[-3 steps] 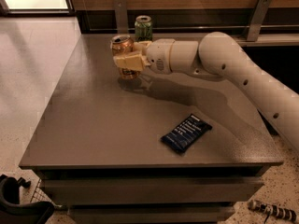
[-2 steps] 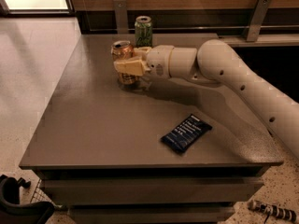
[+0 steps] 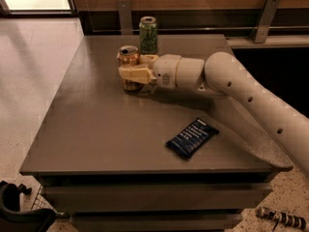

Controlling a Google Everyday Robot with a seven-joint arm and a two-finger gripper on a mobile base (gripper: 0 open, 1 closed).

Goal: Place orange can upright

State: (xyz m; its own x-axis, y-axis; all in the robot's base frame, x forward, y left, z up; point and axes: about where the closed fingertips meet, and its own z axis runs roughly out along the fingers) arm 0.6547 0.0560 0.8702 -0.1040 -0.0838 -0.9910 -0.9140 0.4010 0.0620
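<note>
Gripper (image 3: pixel 126 73) opening around orange can (image 3: pixel 128 57) | can lowered since a second ago — base now set on table (image 3: pixel 96 129), upright | release under way

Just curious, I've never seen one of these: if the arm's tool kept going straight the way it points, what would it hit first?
The orange can: the tool sits around it, pointing left in the camera view. Past the can, the table looks free.
</note>
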